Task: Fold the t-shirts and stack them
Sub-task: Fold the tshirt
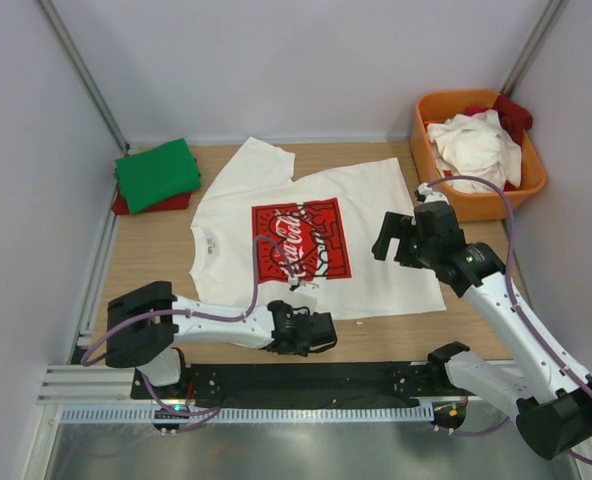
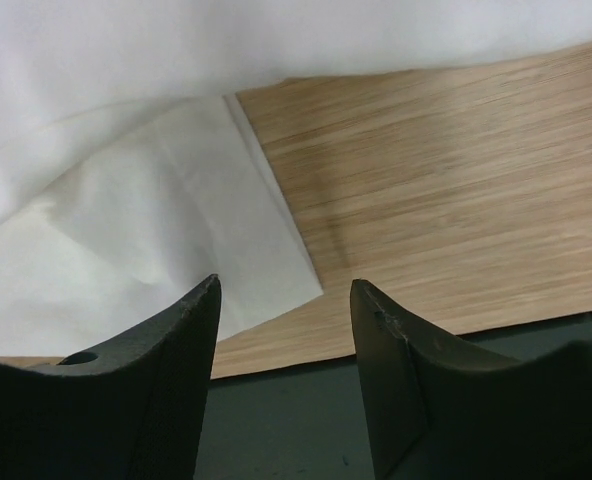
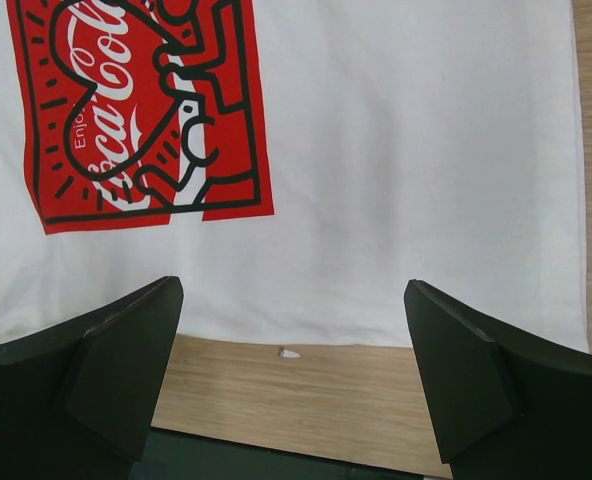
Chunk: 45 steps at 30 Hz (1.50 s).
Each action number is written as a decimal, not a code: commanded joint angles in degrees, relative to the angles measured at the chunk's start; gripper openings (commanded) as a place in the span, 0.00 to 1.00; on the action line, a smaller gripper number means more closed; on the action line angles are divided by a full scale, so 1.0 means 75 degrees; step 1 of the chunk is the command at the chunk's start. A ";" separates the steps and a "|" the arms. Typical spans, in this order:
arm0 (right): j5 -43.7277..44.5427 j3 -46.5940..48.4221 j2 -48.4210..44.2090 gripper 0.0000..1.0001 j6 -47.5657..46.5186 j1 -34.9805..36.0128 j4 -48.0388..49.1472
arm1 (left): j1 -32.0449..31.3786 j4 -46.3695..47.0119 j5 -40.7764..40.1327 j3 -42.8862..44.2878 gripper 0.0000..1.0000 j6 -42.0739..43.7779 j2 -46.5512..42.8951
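A white t-shirt (image 1: 371, 200) with a red Coca-Cola print is spread flat in the middle of the worktop (image 1: 151, 260); the left claw (image 2: 285, 283) is held low at its near edge, fingers apart, nothing gripped between them; the right claw (image 3: 294, 284) is held above the shirt's right side, opened wide and empty; a folded green t-shirt (image 1: 156, 172) is laid on a red t-shirt (image 1: 171, 203) at the far left; cloth is seen in an orange tub (image 1: 419, 130) at the far right.
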 commanded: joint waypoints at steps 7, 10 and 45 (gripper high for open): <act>0.0090 -0.0087 -0.0144 1.00 -0.0058 0.0038 0.0045 | -0.0019 0.0727 0.0014 -0.0586 0.36 -0.0282 0.0230; 0.0113 -0.0098 -0.0144 1.00 -0.0058 0.0026 0.0045 | -0.0019 0.1009 0.0120 -0.0750 0.12 -0.0259 0.0208; 0.1965 0.0042 -0.0333 1.00 0.0949 0.0014 -0.0787 | -0.0254 -0.3959 0.0893 -0.0855 0.00 -0.0927 -0.7316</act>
